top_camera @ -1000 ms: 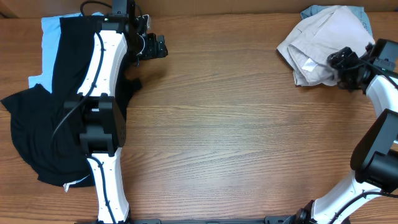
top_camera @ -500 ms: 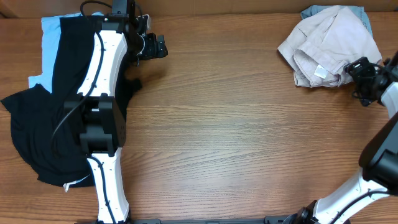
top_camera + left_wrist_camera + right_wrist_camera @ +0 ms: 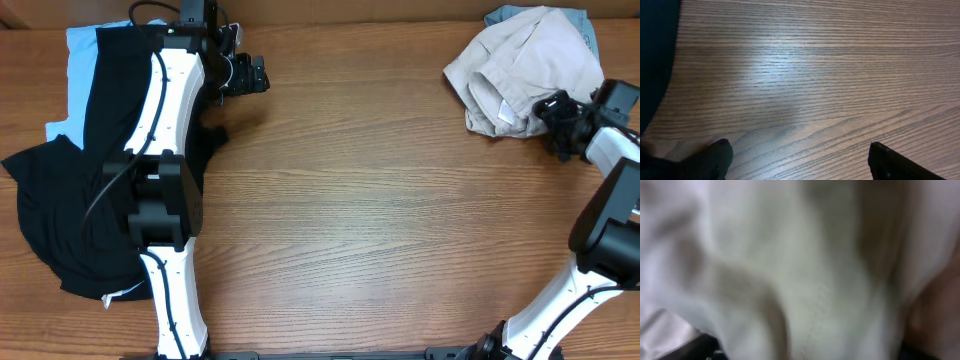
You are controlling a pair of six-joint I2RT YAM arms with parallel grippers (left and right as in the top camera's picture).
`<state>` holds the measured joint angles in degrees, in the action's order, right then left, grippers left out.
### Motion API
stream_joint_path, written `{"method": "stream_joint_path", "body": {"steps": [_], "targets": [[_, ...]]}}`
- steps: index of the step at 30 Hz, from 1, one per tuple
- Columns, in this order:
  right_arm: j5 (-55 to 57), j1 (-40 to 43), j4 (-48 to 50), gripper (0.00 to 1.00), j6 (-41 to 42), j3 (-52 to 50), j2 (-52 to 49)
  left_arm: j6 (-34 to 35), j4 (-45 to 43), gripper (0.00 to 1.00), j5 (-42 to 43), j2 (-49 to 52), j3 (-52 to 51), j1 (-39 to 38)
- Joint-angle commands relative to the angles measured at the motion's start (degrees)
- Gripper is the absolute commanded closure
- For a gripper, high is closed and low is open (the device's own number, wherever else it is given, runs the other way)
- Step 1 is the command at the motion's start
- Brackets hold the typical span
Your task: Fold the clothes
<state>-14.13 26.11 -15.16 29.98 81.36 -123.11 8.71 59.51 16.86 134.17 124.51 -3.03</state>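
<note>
The khaki shorts (image 3: 520,65) are lying bunched at the tabletop's (image 3: 380,220) far right corner, just left of the right claw (image 3: 553,108), which is open; the left claw (image 3: 260,75) is gaping wide, well apart.

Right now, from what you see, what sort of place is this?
Likely a robotics lab bench. A left arm and right arm stand at a wood-grain table, with crumpled beige shorts, a black garment and a light blue garment on it.

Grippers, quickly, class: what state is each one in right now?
Left gripper: open, holding nothing.
Right gripper: open; against the beige shorts.
</note>
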Motion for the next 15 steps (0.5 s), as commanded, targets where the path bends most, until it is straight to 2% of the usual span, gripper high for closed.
{"method": "stream_joint_path", "body": {"steps": [1, 3, 6, 9, 10, 13, 15], "targets": [[-0.02, -2.47, 2.34, 0.29, 0.50, -0.74, -2.43, 0.52, -0.22, 0.10, -0.79, 0.85, 0.85, -0.44], [-0.02, -3.04, 4.66, 0.34, 0.50, -0.74, -2.43, 0.50, -0.22, 0.10, -0.79, 0.85, 0.85, -0.44], [-0.04, -3.58, 7.54, 0.55, 0.50, -0.74, -2.43, 0.50, -0.20, 0.10, -0.79, 0.85, 0.85, -0.44], [-0.55, -3.65, 9.46, 0.82, 0.50, -0.72, -2.38, 0.50, -0.20, 0.10, -0.79, 0.85, 0.85, -0.44], [-0.98, -3.65, 9.66, 0.87, 0.50, -0.68, -2.36, 0.50, -0.20, 0.10, -0.79, 0.85, 0.85, -0.44], [-3.17, -3.48, 9.44, 0.96, 0.48, -0.26, -1.88, 0.50, -0.20, 0.10, -0.79, 0.85, 0.85, -0.44], [-4.50, -3.50, 8.00, 0.96, 0.42, 0.20, -0.63, 0.52, -0.20, 0.10, -0.79, 0.85, 0.85, -0.44]]}}
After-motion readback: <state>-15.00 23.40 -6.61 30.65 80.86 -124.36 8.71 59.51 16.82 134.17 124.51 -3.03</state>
